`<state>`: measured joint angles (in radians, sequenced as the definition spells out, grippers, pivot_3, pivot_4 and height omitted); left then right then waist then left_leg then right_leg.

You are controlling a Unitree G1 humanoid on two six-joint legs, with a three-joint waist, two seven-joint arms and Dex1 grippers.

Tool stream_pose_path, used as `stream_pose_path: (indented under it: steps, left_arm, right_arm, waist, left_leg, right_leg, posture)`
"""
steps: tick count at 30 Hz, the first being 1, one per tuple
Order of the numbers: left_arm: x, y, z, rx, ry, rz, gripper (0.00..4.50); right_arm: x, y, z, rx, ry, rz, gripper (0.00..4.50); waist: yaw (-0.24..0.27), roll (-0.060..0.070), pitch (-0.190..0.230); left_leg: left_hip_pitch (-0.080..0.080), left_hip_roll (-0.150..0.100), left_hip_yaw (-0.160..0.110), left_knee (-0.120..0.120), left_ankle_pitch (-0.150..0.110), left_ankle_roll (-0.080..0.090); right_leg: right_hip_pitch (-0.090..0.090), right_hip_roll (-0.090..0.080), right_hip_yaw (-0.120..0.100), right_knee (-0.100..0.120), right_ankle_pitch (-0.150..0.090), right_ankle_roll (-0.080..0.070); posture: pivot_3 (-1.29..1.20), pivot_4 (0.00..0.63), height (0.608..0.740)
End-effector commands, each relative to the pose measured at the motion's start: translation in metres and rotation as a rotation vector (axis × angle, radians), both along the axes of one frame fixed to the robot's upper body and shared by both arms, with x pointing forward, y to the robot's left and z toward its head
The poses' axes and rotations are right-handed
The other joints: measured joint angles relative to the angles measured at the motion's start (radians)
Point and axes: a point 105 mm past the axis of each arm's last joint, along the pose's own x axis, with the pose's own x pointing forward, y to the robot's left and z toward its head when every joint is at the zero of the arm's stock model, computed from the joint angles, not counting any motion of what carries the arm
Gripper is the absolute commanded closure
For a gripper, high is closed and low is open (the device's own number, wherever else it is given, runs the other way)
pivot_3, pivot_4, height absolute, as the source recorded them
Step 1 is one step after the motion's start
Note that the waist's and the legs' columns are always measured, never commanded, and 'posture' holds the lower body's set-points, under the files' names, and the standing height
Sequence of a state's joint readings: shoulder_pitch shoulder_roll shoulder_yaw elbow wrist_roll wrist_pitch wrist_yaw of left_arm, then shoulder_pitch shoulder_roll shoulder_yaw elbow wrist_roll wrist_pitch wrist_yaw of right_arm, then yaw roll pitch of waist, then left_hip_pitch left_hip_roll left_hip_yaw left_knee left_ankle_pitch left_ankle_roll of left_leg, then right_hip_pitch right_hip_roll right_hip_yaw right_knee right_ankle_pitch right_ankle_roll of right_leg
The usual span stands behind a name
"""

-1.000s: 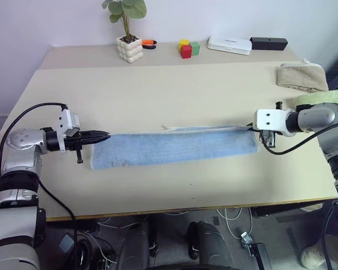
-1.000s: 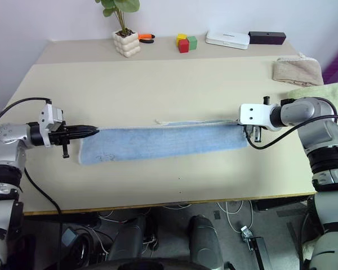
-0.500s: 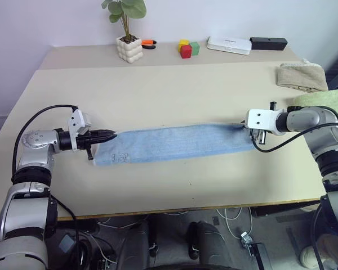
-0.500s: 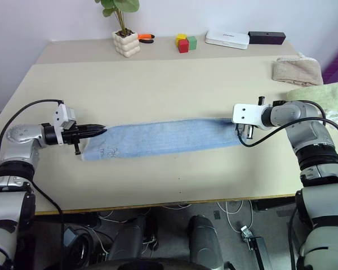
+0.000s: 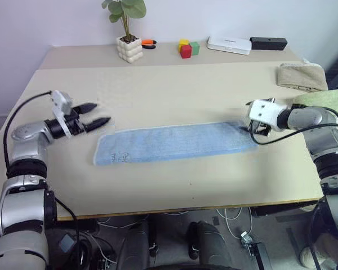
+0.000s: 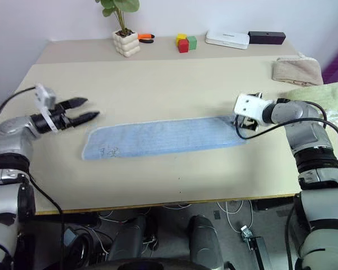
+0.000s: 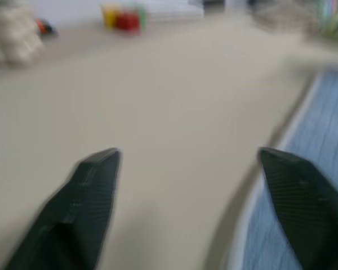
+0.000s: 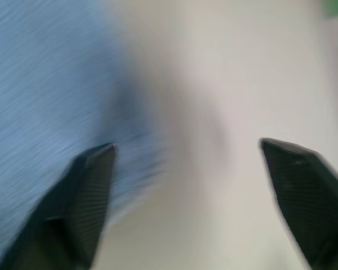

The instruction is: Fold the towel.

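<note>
Along the far edge of your beige table (image 5: 158, 90) you have a small potted plant (image 5: 128, 39) in a bumpy white pot, with an orange-handled tool (image 5: 149, 43) lying just beside it. Next come three toy blocks (image 5: 187, 48) — yellow, red and green — bunched together, then a flat white box (image 5: 229, 45) and a black rectangular bar (image 5: 268, 43) close to each other. Over at the right-hand edge — a folded beige towel (image 5: 302, 77), and nearer you a light green folded towel (image 6: 322, 95).

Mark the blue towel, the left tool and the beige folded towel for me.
blue towel (image 5: 174, 143), left eye view, middle of the cloth.
left tool (image 5: 98, 113), left eye view, between its open fingertips.
beige folded towel (image 5: 302, 76), left eye view, top face.
</note>
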<state>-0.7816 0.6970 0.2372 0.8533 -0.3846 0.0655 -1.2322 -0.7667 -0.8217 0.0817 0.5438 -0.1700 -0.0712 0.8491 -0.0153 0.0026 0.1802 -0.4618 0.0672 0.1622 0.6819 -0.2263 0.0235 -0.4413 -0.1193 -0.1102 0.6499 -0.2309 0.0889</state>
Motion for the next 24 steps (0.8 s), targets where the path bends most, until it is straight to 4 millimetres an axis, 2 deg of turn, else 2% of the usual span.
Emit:
stream_pose_path:
  steps: [1, 3, 5, 6, 9, 12, 14, 16, 19, 21, 24]
  left_arm:
    - [-0.003, -0.007, 0.025, -0.167, -0.049, 0.031, 2.41]
    - [-0.005, -0.026, 0.036, -0.304, -0.055, 0.04, 3.42]
    - [-0.006, -0.052, 0.04, -0.424, -0.041, 0.04, 4.43]
    - [-0.004, -0.064, 0.04, -0.505, -0.024, 0.071, 4.48]
    - [-0.003, -0.088, 0.035, -0.706, 0.033, 0.122, 4.48]
    - [-0.01, -0.123, 0.006, -0.742, 0.121, 0.105, 4.48]
    - [-0.011, -0.135, -0.007, -0.768, 0.174, 0.112, 4.48]
    - [-0.011, -0.144, -0.026, -0.765, 0.232, 0.131, 4.48]
    - [-0.009, -0.141, -0.054, -0.69, 0.269, 0.187, 4.48]
    - [-0.008, -0.131, -0.062, -0.661, 0.271, 0.224, 4.48]
    - [-0.002, -0.105, -0.066, -0.646, 0.264, 0.283, 4.48]
  right_arm:
    - [-0.001, 0.012, 0.039, 0.331, -0.144, -0.075, 2.47]
    - [-0.005, 0.035, 0.043, 0.599, -0.158, -0.09, 3.52]
    - [-0.011, 0.065, 0.03, 0.805, -0.106, -0.097, 4.49]
    - [-0.016, 0.082, 0.018, 0.855, -0.065, -0.097, 4.5]
    - [-0.026, 0.114, -0.009, 0.913, 0.001, -0.115, 4.5]
    - [-0.024, 0.139, -0.036, 1.061, 0.072, -0.194, 4.5]
    - [-0.02, 0.149, -0.051, 1.032, 0.064, -0.235, 4.5]
    - [-0.017, 0.155, -0.07, 0.972, 0.055, -0.279, 4.5]
    - [-0.013, 0.145, -0.088, 0.932, 0.04, -0.335, 4.5]
    - [-0.011, 0.13, -0.094, 0.903, 0.008, -0.381, 4.5]
    - [-0.01, 0.102, -0.106, 0.871, -0.023, -0.451, 4.5]
  waist:
    - [-0.001, 0.0, 0.0]
    - [0.0, -0.001, 0.0]
    - [0.003, -0.001, -0.001]
    - [0.005, -0.001, -0.001]
    - [0.013, -0.001, -0.001]
    - [0.004, -0.001, -0.002]
    - [0.001, -0.001, -0.002]
    - [0.002, -0.002, -0.002]
    - [0.002, -0.001, -0.002]
    - [0.002, -0.002, -0.002]
    - [0.004, -0.002, -0.002]
  left_leg:
    - [0.0, 0.0, 0.0, 0.0, 0.0, 0.0]
    - [0.001, 0.0, -0.001, 0.0, 0.0, 0.0]
    - [0.002, 0.0, -0.003, 0.001, 0.0, 0.0]
    - [0.002, 0.0, -0.004, 0.002, 0.0, 0.0]
    - [0.001, -0.001, -0.007, 0.002, 0.0, 0.0]
    - [0.002, -0.002, -0.007, 0.002, -0.001, 0.001]
    - [0.003, -0.002, -0.007, 0.002, 0.0, 0.001]
    - [0.003, -0.002, -0.007, 0.001, 0.0, 0.001]
    - [0.003, -0.002, -0.007, 0.001, 0.0, 0.001]
    - [0.003, -0.002, -0.007, 0.001, -0.001, 0.001]
    - [0.003, -0.002, -0.008, 0.001, -0.001, 0.001]
  right_leg:
    - [0.0, 0.0, 0.0, 0.0, 0.0, 0.0]
    - [0.002, 0.0, 0.0, 0.001, 0.0, 0.0]
    - [0.004, 0.0, -0.001, 0.001, 0.0, 0.0]
    - [0.005, 0.0, -0.001, 0.001, 0.0, 0.0]
    - [0.007, 0.0, -0.001, -0.001, 0.0, 0.001]
    - [0.009, 0.0, -0.001, -0.002, 0.0, 0.001]
    - [0.009, 0.001, -0.001, -0.001, 0.0, 0.001]
    - [0.008, 0.002, -0.001, -0.001, 0.0, 0.001]
    - [0.009, 0.001, -0.001, -0.002, 0.0, 0.001]
    - [0.009, 0.001, -0.001, -0.002, 0.0, 0.001]
    - [0.009, 0.001, -0.002, -0.002, 0.0, 0.001]
  posture:
    - [0.0, 0.15, 0.74]
    - [0.0, 0.15, 0.74]
    - [0.0, 0.15, 0.74]
    - [0.0, 0.15, 0.74]
    - [0.0, 0.15, 0.74]
    - [0.0, 0.15, 0.74]
    - [0.0, 0.15, 0.74]
    - [0.0, 0.15, 0.74]
    - [0.0, 0.15, 0.74]
    - [0.0, 0.15, 0.74]
    - [0.0, 0.15, 0.74]
